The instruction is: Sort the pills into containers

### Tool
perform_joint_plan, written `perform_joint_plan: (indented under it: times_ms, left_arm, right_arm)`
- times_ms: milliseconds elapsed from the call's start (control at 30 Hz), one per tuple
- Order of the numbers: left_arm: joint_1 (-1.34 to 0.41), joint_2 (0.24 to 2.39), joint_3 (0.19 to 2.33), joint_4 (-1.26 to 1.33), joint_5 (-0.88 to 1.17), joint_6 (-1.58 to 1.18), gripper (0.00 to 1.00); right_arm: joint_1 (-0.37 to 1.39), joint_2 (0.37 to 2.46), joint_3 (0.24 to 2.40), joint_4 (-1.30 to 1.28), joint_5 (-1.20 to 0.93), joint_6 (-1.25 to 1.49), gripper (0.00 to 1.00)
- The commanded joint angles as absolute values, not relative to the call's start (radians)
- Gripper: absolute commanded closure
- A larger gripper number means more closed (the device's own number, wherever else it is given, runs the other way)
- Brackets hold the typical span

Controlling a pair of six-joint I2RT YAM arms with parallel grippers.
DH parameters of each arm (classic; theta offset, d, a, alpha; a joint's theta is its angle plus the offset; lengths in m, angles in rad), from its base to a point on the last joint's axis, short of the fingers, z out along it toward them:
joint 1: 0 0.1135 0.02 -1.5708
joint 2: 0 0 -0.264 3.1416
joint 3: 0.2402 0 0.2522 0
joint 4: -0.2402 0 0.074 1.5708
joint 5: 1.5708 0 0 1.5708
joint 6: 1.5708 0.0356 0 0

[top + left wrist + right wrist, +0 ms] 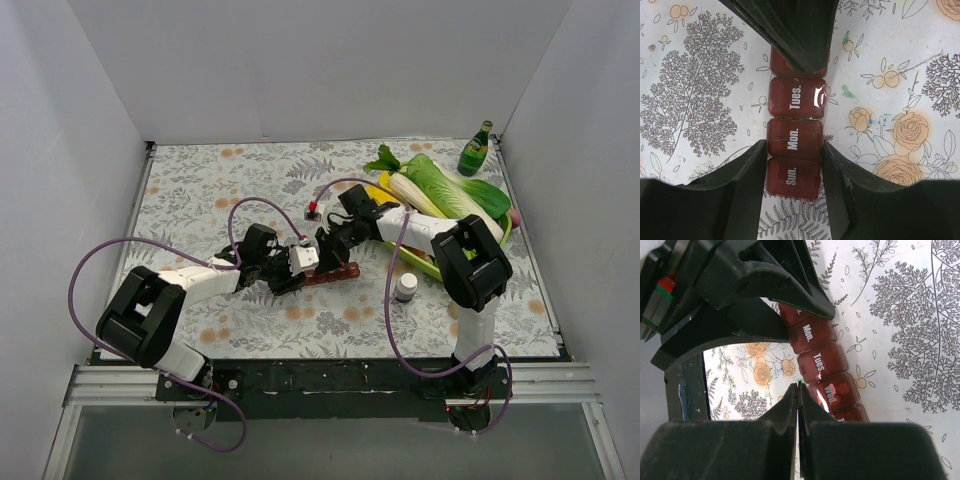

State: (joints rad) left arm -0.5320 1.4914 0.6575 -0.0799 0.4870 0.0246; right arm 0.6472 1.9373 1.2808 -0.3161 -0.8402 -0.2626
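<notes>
My left gripper (794, 146) is clamped across the containers (796, 97), a narrow strip of dark-red translucent plastic compartments with white day labels. Its two black fingers (747, 170) press against the strip's long sides where the "Sun." and "Mon." boxes meet. In the top view the left gripper (288, 272) sits at the strip's left end, and the containers (336, 271) lie flat on the table, running to the right.

My right gripper (797, 388) has its fingers pressed together, with only a hairline between the tips. The tips sit just beside the edge of the "Tues." compartment of the containers (822, 362). I cannot tell whether they touch it or nip its lid tab. From above, the right gripper (331, 248) comes down on the strip from the far side, close to my left one.

The lids marked "Sun.", "Mon." and "Tues." lie flat and closed.

The strip rests on a white tablecloth printed with grey ferns and orange roses (200, 190). To the right of the strip stands a small white jar with a pale lid (405, 288). Beyond it, a leafy green-and-white cabbage (440, 190) lies on a yellow-green plate (425, 266), and a green glass bottle (475, 150) stands in the far right corner.
</notes>
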Motion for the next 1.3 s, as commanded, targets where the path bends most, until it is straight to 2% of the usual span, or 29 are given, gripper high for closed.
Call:
perform_joint_plan:
  times_ms: [0,200,333,433,500,533,600,633,733,833,967,1100,1167,1233,1267]
  left_arm:
    - [-0.535,1.503,0.669,-0.118,0.492,0.012,0.76]
    - [-0.535,1.499,0.666,-0.120,0.491,0.006,0.77]
    - [-0.538,1.500,0.667,-0.121,0.488,0.008,0.76]
    - [-0.543,1.499,0.666,-0.120,0.482,0.008,0.72]
    - [-0.546,1.491,0.661,-0.115,0.476,0.008,0.68]
    - [-0.546,1.486,0.657,-0.106,0.471,0.008,0.58]
    - [-0.546,1.467,0.649,-0.097,0.466,-0.026,0.46]
    - [-0.546,1.459,0.644,-0.086,0.460,-0.029,0.34]
    - [-0.546,1.421,0.635,-0.065,0.453,-0.048,0.19]
    - [-0.546,1.385,0.626,-0.049,0.446,-0.064,0.14]
    - [-0.546,1.317,0.630,-0.055,0.456,-0.104,0.02]
    - [-0.545,1.177,0.634,-0.069,0.456,-0.196,0.02]
    - [-0.540,1.109,0.643,-0.075,0.451,-0.314,0.02]
    - [-0.531,1.004,0.667,-0.063,0.390,-0.429,0.02]
    - [-0.529,0.970,0.678,-0.057,0.330,-0.621,0.02]
  right_arm:
    - [0.647,1.971,1.272,-0.346,-0.778,-0.239,0.99]
    - [0.655,2.022,1.259,-0.344,-0.657,-0.229,0.99]
    - [0.655,2.016,1.284,-0.364,-0.684,-0.241,0.99]
    - [0.646,1.990,1.310,-0.376,-0.742,-0.264,0.99]
    - [0.634,1.961,1.333,-0.393,-0.784,-0.279,0.99]
    - [0.629,1.953,1.338,-0.394,-0.798,-0.285,0.99]
    - [0.620,1.928,1.345,-0.394,-0.814,-0.290,0.99]
    - [0.617,1.922,1.345,-0.396,-0.819,-0.294,0.99]
    - [0.617,1.907,1.335,-0.400,-0.848,-0.305,0.99]
    - [0.617,1.891,1.322,-0.403,-0.864,-0.316,0.99]
    - [0.604,1.849,1.324,-0.426,-0.865,-0.356,0.99]
    - [0.574,1.726,1.309,-0.446,-0.815,-0.417,0.98]
    - [0.548,1.669,1.304,-0.466,-0.784,-0.454,0.95]
    - [0.532,1.583,1.307,-0.488,-0.707,-0.520,0.86]
    - [0.517,1.551,1.310,-0.506,-0.684,-0.546,0.82]
